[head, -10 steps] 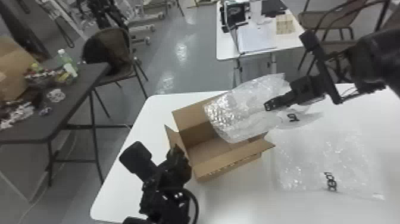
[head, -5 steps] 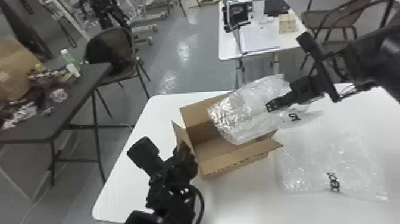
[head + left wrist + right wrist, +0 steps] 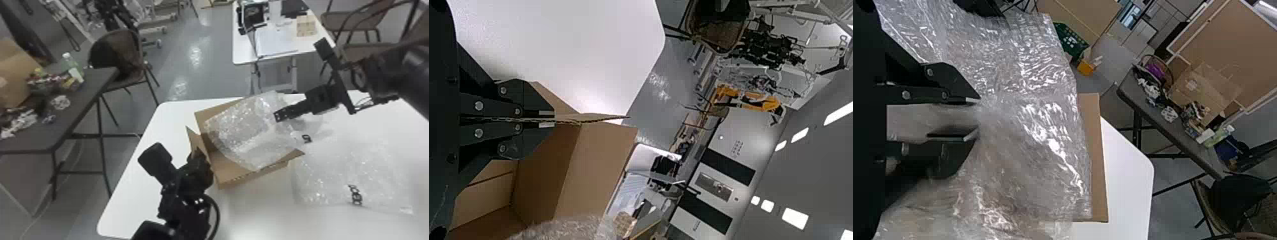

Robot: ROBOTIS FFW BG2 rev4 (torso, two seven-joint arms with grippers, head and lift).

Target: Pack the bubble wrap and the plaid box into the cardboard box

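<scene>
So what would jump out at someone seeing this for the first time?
Most likely the shiny, see-through bubble wrap, being let go by the black right gripper in the open brown cardboard box. Next, the black left gripper, pinching one of the box's flaps. Another see-through plastic sheet lies on the white table, right of the box.

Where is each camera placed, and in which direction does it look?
Head view: on the head, facing forward and down at the cardboard box; both arms show.
Left wrist view: on that wrist, looking past the left gripper over the box.
Right wrist view: on that wrist, looking past the right gripper across bubble wrap.
Head and right wrist views share the bubble wrap.
</scene>
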